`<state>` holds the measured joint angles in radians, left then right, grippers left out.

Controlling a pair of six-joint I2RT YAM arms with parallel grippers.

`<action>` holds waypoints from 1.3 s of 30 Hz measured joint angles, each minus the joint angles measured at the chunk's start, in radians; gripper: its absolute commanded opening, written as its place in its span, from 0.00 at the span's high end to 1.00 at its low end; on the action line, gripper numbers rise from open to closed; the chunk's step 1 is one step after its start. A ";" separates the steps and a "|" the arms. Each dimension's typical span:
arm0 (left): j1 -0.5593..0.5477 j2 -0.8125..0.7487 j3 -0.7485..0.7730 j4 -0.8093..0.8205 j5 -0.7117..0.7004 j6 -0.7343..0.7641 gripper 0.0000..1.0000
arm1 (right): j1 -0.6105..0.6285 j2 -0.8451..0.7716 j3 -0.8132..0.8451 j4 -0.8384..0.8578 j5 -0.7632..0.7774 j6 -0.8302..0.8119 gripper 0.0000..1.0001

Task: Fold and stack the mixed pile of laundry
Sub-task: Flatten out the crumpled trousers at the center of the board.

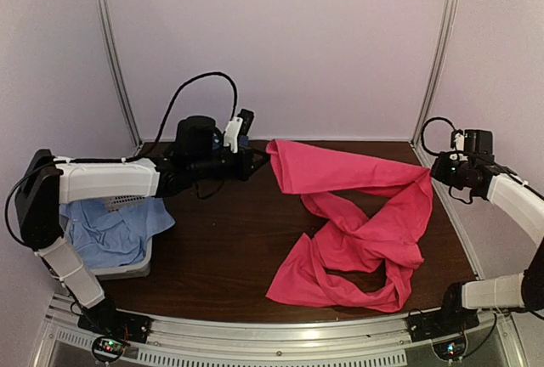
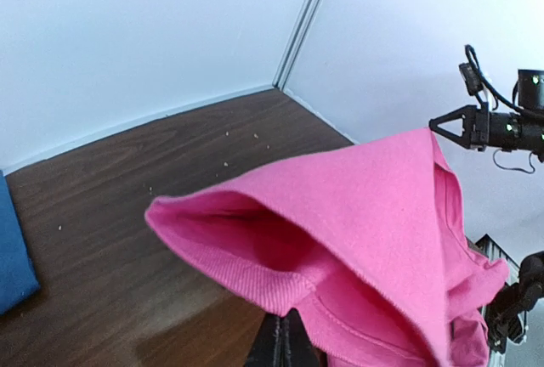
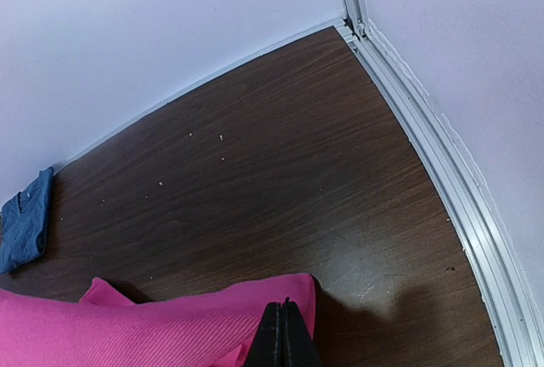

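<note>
Surface point(image 1: 221, 239): dark wood grain, spread under both tools; pale walls close it in on three sides.
Magenta-pink shirt point(image 1: 357, 223): strung between the two tools. One corner is raised at the left tool and another at the right tool, and the rest sags in twisted folds onto the surface between and nearer the arm bases. In the left wrist view it tents up just ahead of the fingertips point(image 2: 374, 214); in the right wrist view its hemmed edge lies right at the fingertips point(image 3: 153, 329).
Basket point(image 1: 126, 270): white slotted plastic, well behind the left tool, under that arm's forearm, at the surface's left edge.
Light-blue cloth point(image 1: 110, 233): crumpled inside the basket, with one fold spilling over the rim on the side towards the tools.
Dark blue T-shirt point(image 2: 13, 256): flat on the surface – off to the left of the left tool and far left of the right tool point(image 3: 24, 227); only a part shows.
Left tool point(image 1: 259, 159): clenched on the pink shirt's corner, fingers pressed together point(image 2: 285, 341).
Right tool point(image 1: 435, 170): clenched on the shirt's opposite corner – fingers together over the hem point(image 3: 283, 337).
</note>
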<state>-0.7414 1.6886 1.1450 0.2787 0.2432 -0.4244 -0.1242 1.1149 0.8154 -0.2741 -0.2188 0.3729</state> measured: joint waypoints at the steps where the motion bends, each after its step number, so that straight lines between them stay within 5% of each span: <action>1: -0.004 -0.043 -0.032 -0.023 -0.006 0.007 1.00 | 0.000 0.007 -0.004 0.002 -0.002 -0.006 1.00; 6: -0.049 -0.144 -0.023 -0.243 -0.082 0.078 1.00 | 0.018 0.055 -0.026 0.035 -0.092 -0.010 1.00; 10: -0.095 -0.079 0.171 -0.317 -0.078 0.133 1.00 | 0.069 0.111 -0.026 0.063 -0.137 0.002 1.00; 14: -0.116 0.058 0.351 -0.339 -0.045 0.154 1.00 | 0.053 0.098 -0.013 0.048 -0.099 -0.007 0.31; 18: -0.124 0.233 0.563 -0.349 0.017 0.166 1.00 | 0.101 0.049 -0.010 0.151 -0.241 -0.042 0.02; 23: -0.131 0.299 0.652 -0.376 0.103 0.165 1.00 | 0.303 -0.024 -0.019 0.361 -0.370 -0.120 0.00; 29: -0.150 0.297 0.704 -0.386 0.177 0.165 1.00 | 0.470 0.163 0.063 0.436 -0.398 -0.216 0.01; 33: -0.153 0.295 0.705 -0.394 0.186 0.165 1.00 | 0.534 0.268 0.122 0.443 -0.425 -0.253 0.18; 39: -0.150 0.295 0.715 -0.412 0.179 0.164 1.00 | 0.578 0.315 0.190 0.429 -0.460 -0.278 0.00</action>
<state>-0.8913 1.9835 1.8599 -0.1333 0.4217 -0.2600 0.4538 1.4303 1.0054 0.1551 -0.6785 0.0944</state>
